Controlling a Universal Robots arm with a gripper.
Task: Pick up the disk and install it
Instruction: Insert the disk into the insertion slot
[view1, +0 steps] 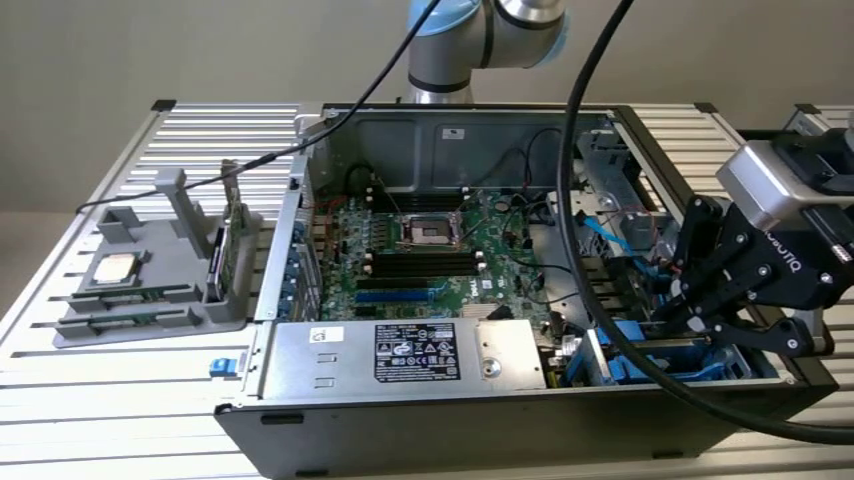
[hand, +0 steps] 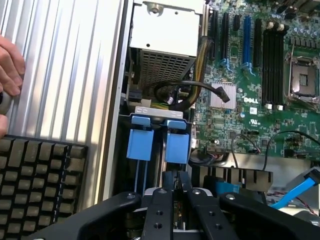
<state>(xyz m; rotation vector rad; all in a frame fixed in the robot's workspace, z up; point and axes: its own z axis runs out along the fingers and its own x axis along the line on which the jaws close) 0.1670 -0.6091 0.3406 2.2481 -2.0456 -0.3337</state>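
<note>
Claw (view1: 678, 318) pinched narrow (can't tell if it's nipping anything) just above the disk (view1: 707, 365), at its 12 o'clock in the exterior view, long axis roughly 9-to-3.

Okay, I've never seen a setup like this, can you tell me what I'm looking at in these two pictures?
This is a robot arm working over an open computer case on a ribbed metal table. One picture looks at the scene from outside; the other comes from a camera on the arm's wrist. Its black pincer is lowered into the case's drive bay, nearly shut, by blue plastic carrier tabs; what it grips is hidden. Inside lies a green motherboard. A grey tray with spare parts sits beside the case. A person's hand rests near a keyboard.
</note>
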